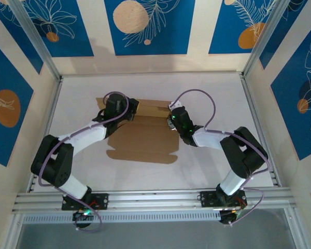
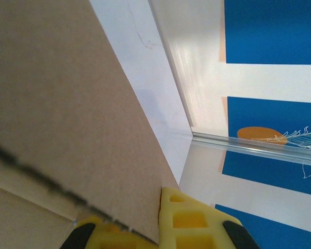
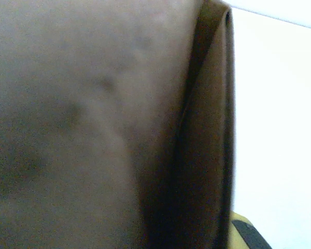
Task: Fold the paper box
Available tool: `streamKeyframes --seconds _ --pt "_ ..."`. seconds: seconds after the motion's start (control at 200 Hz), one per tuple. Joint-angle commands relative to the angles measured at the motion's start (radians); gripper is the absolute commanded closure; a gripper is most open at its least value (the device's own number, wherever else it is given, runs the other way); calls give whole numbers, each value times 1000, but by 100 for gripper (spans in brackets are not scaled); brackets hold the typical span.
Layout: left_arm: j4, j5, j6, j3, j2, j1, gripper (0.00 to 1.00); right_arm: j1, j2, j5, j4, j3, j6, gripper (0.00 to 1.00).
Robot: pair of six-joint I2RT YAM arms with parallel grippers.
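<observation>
Folding step: looks like both arms are on the far flap of the paper box (image 1: 145,141), which lies mostly flat mid-table (image 1: 212,91).
Left gripper (image 1: 127,113): pinched near the middle of the far flap's edge; up close, the cardboard runs between its yellow fingers (image 2: 192,223).
Right gripper (image 1: 171,111): pressed right up to the far-right flap, honestly can't tell if it's clamped.
Tip: I'd raise both ends together along the crease, otherwise that flap probably twists.

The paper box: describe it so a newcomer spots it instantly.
Find the white table ringed by blue-patterned walls. At its centre lies the paper box: a brown cardboard sheet with rounded tabs along its near edge, the only brown thing on it.
</observation>
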Motion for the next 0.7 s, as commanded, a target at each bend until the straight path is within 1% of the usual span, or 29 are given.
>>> streamKeyframes --seconds 0.0,0.19,0.315,0.36,0.455,0.535,0.61,0.68,0.695 --pt "-68 32 -12 -17 -48 -52 100 0 41 150 -66 65 8 93" --pt "-89 -10 -55 -36 -75 -102 100 8 96 252 -168 151 60 92" --pt "-115 -38 -69 -28 -100 -127 100 11 142 320 -221 200 108 98" --pt "-121 -43 -74 -22 -105 -140 100 14 158 358 -250 222 137 100" --pt "-123 -51 -91 -12 -108 -163 100 23 196 429 -293 265 204 100" --pt "-126 -57 -96 -5 -107 -179 100 26 224 470 -363 308 272 100" --pt "-132 -69 -112 -12 -107 -191 100 34 256 550 -470 366 390 100" --pt "-117 -73 -126 -20 -103 -199 100 38 297 618 -681 447 590 100" --pt "-115 -75 -128 -21 -102 -202 100 39 306 629 -749 472 645 100"
